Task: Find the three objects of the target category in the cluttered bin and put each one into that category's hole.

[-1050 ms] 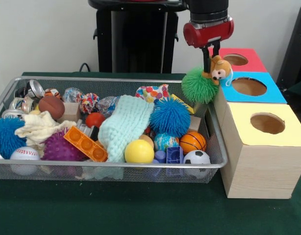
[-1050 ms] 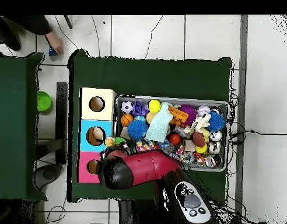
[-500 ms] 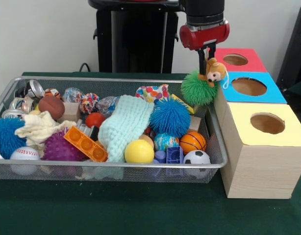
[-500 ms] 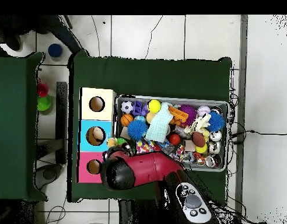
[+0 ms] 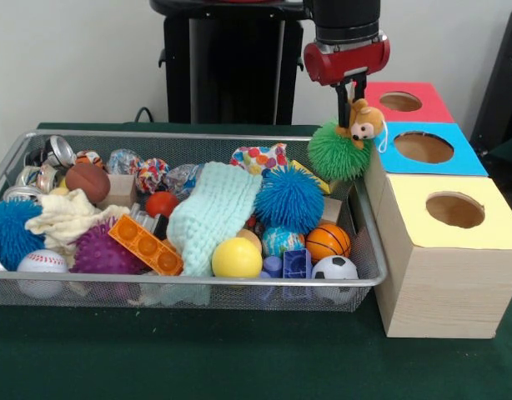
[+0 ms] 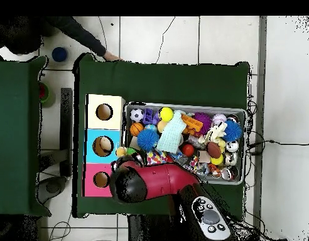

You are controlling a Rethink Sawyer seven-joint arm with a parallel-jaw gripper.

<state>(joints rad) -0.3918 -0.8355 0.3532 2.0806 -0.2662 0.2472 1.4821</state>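
Fingers (image 5: 349,93) of the red-and-black gripper clamping the small brown plush monkey (image 5: 366,119), hanging it just beside the blue-topped wooden box (image 5: 424,148), above the wire mesh bin's (image 5: 198,287) corner next to that box. Fuzzy green pom ball (image 5: 338,151) sitting directly under the monkey, touching it. Beside the blue hole (image 5: 424,147) over the last second, holding steady. Likely re-aiming rather than dropping; monkey not yet over any hole.

Tan monkey toy (image 5: 365,121) (upright), beside blue-topped hole (image 5: 423,147)
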